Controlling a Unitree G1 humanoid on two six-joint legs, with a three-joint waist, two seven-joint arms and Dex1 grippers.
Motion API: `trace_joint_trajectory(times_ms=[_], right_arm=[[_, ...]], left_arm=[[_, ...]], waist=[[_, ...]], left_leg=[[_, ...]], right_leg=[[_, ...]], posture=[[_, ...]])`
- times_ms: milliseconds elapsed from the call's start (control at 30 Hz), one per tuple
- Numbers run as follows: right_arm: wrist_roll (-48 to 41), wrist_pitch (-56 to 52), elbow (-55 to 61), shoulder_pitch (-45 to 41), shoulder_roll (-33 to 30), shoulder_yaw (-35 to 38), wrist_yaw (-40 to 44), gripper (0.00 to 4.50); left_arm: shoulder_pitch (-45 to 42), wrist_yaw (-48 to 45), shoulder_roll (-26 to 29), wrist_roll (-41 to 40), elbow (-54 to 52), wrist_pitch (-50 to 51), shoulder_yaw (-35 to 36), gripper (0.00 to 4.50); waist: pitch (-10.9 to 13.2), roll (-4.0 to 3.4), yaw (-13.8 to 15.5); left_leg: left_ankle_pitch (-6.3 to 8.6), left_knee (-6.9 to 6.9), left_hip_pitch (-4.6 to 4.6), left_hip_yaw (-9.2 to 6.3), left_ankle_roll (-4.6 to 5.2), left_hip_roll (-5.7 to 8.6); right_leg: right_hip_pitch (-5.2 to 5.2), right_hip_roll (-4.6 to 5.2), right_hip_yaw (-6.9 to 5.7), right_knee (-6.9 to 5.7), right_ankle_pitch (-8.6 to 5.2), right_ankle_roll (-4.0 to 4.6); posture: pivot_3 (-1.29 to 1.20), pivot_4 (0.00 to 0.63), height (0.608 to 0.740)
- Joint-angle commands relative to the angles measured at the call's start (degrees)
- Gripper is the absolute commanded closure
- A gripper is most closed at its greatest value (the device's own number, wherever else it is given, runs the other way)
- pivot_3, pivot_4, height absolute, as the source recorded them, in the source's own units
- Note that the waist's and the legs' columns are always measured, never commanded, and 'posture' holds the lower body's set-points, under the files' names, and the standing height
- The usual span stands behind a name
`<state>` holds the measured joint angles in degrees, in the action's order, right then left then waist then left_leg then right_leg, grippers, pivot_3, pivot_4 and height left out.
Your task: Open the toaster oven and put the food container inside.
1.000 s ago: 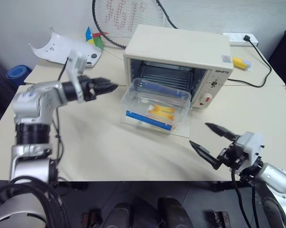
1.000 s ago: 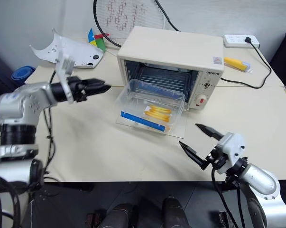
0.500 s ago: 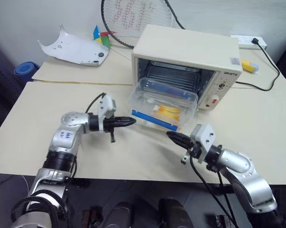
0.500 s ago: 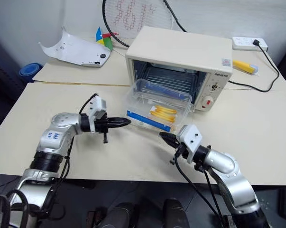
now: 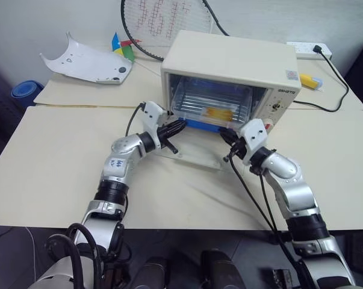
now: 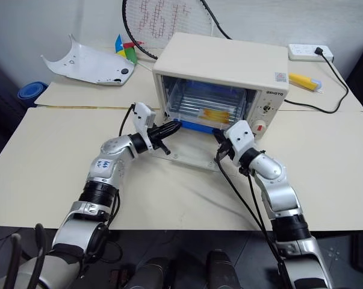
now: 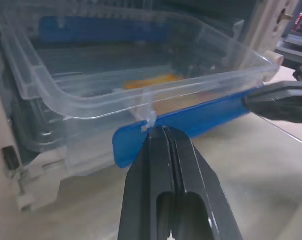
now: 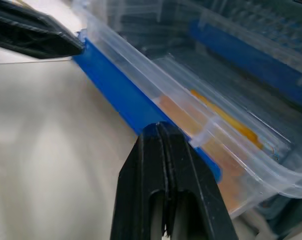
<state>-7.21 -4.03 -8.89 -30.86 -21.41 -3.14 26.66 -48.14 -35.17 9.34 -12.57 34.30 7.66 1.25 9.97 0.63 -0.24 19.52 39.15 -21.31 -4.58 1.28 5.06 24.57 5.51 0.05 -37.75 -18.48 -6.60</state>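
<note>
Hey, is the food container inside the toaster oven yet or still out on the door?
Mostly inside. The food container sits within the toaster oven cavity; its front blue clip strip is at the mouth, above the lowered glass door.

No legible text — toaster oven [image 5: 229, 57] label unreadable

Left arm: stretched forward and angled inward, wrist about level. Left gripper [image 5: 180, 125]: two black fingers [image 7: 166, 165] pressed together, nothing between them. Right arm: stretched forward and angled inward, forearm rising slightly. Right gripper [image 5: 223, 136]: black fingers [image 8: 163, 165] pressed flat together, nothing between them. The two grippers point toward each other, near but apart.
</note>
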Motion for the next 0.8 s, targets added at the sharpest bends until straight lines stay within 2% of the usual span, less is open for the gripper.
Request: trace_joint_trajectory(times_ms=[33, 133, 200, 400, 467, 600, 667, 733, 800], right_arm=[[1.2, 3.3, -3.1, -2.8, 2.0, 1.8, -3.3, 4.48], [-0.3, 2.7, -1.6, -2.4, 2.5, 2.0, -1.8, 4.48], [-3.4, 0.5, 3.3, 0.1, 2.0, 2.3, 1.1, 4.48], [-11.2, -7.5, 22.2, 12.2, -4.0, 6.1, 7.0, 4.5], [-13.4, -8.5, 25.4, 17.3, -7.2, 9.2, 9.3, 4.5], [-14.3, -8.4, 22.5, 26.1, -14.3, 15.2, 14.5, 4.5], [-12.9, -7.0, 18.9, 27.9, -17.1, 15.4, 17.3, 4.5], [-11.4, -3.7, 14.6, 28.2, -18.3, 14.7, 19.3, 4.5], [-10.3, -0.3, 10.3, 27.7, -18.0, 13.5, 21.1, 4.5]], left_arm=[[-4.1, 3.0, -1.0, 1.5, 4.6, -4.4, 0.9, 4.5], [-5.3, 0.5, -0.7, -0.1, 6.2, -5.2, 1.8, 4.5], [-5.0, -1.3, 1.6, -0.7, 5.1, -4.1, 2.4, 4.5], [3.4, -16.9, 13.4, -6.2, -9.4, 3.2, 2.8, 2.69], [8.2, -24.5, 18.4, -8.8, -15.2, 1.3, 3.7, 2.04], [15.2, -36.5, 28.3, -12.0, -19.8, 0.4, 5.9, 0.8], [17.8, -42.6, 32.2, -13.9, -21.7, 0.8, 5.8, 0.19], [20.2, -47.5, 35.4, -15.1, -24.4, 2.0, 4.8, 0.07], [21.6, -48.2, 36.0, -17.1, -28.1, 4.7, 4.7, 0.07]], waist=[[0.0, 0.0, 0.0], [0.0, -0.01, -0.2], [0.0, -0.01, -0.2], [0.0, -0.03, -1.4], [0.0, -0.04, -1.4], [0.0, -0.04, -1.0], [0.0, -0.05, -1.0], [0.0, -0.05, -0.8], [0.0, -0.07, -0.5]], left_leg=[[0.0, -0.01, 0.0, 0.02, 0.0, 0.01], [0.0, -0.04, 0.0, 0.01, 0.0, 0.01], [0.0, -0.04, -0.01, 0.01, 0.0, 0.01], [0.01, -0.15, -0.04, -0.15, -0.01, 0.0], [0.03, -0.19, -0.04, -0.4, -0.01, 0.12], [0.04, -0.09, 0.01, -0.6, -0.03, 0.14], [0.04, -0.07, 0.03, -0.6, -0.02, 0.15], [0.05, -0.08, 0.08, -0.59, -0.01, 0.16], [0.05, -0.08, 0.1, -0.59, 0.0, 0.16]], right_leg=[[0.01, 0.0, -0.03, 0.01, 0.0, 0.0], [0.02, 0.0, -0.07, -0.01, 0.0, 0.0], [0.03, 0.0, -0.08, -0.09, 0.0, 0.0], [0.12, 0.0, 0.12, -0.09, 0.0, 0.0], [0.11, -0.02, 0.16, -0.05, 0.0, 0.0], [-0.07, -0.01, 0.12, 0.23, 0.0, 0.0], [-0.12, -0.01, 0.14, 0.23, 0.0, 0.0], [-0.15, 0.01, 0.15, 0.22, 0.0, 0.0], [-0.17, 0.01, 0.16, 0.23, 0.0, 0.0]], posture=[[0.0, 0.15, 0.74], [0.0, 0.15, 0.74], [0.0, 0.15, 0.74], [0.0, 0.15, 0.74], [0.0, 0.15, 0.74], [0.0, 0.15, 0.74], [0.0, 0.15, 0.74], [0.0, 0.15, 0.74], [0.0, 0.15, 0.74]])
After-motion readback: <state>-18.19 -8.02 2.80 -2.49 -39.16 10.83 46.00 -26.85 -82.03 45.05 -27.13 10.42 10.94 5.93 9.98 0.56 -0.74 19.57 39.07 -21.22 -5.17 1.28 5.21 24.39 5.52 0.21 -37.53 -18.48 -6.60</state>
